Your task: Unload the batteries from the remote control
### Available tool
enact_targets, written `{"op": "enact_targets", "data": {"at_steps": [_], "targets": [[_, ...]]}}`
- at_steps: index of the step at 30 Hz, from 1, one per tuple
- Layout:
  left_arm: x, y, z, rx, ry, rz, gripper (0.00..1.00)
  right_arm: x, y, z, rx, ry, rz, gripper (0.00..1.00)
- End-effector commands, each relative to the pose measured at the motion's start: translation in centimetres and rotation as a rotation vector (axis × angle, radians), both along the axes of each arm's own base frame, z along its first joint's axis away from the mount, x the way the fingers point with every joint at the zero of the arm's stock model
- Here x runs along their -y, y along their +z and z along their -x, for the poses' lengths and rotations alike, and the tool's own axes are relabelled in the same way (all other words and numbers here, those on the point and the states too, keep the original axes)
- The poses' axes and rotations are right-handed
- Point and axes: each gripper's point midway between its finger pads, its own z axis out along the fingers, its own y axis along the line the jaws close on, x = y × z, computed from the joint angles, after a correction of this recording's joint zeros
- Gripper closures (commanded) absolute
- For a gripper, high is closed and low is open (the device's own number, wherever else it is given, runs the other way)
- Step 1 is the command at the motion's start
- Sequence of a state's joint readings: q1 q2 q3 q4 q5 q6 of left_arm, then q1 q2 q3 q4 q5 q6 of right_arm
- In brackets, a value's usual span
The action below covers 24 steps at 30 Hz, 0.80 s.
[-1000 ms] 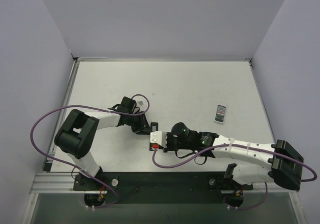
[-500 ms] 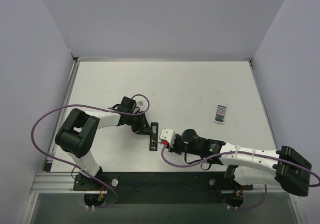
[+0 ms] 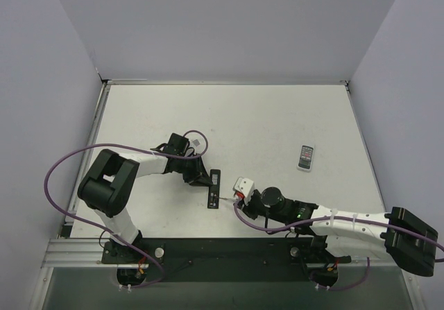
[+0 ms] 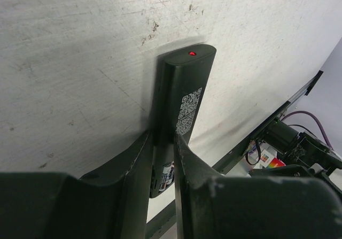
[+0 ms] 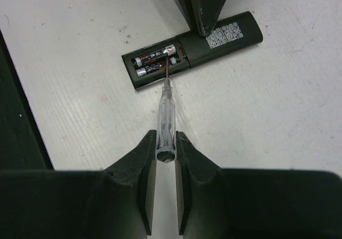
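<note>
Black remote control [image 5: 214,41] lies back-up, pinched by your left gripper [image 4: 163,143] so it cannot slide. Your right gripper [image 5: 164,143], clamped on a pale screwdriver [image 5: 165,108], points it to 12 o'clock. Its tip is against the batteries [image 5: 155,59] seated in the remote's 8 o'clock end, likely to lever them out.

Batteries [image 5: 155,53] in remote control [image 5: 224,38] on table [image 5: 80,30], screwdriver [image 5: 166,110] tip at their end.

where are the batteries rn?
Right wrist view: both batteries lie in the open compartment of the remote control, upper centre, the screwdriver tip at them.
</note>
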<state>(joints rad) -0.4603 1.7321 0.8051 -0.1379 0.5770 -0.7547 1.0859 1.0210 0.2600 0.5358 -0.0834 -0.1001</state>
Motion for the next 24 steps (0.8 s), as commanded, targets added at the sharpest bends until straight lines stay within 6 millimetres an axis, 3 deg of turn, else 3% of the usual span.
{"op": "enact_targets", "data": {"at_steps": [1, 24], "targets": [[0.5, -1.0, 0.2, -0.008, -0.017, -0.016, 0.71, 0.9, 0.0, -0.9, -0.009, -0.095, -0.037, 1.0], [0.9, -0.9, 0.3, -0.009, -0.025, -0.004, 0.71, 2.4, -0.4, -1.1, -0.088, -0.264, -0.211, 1.0]]}}
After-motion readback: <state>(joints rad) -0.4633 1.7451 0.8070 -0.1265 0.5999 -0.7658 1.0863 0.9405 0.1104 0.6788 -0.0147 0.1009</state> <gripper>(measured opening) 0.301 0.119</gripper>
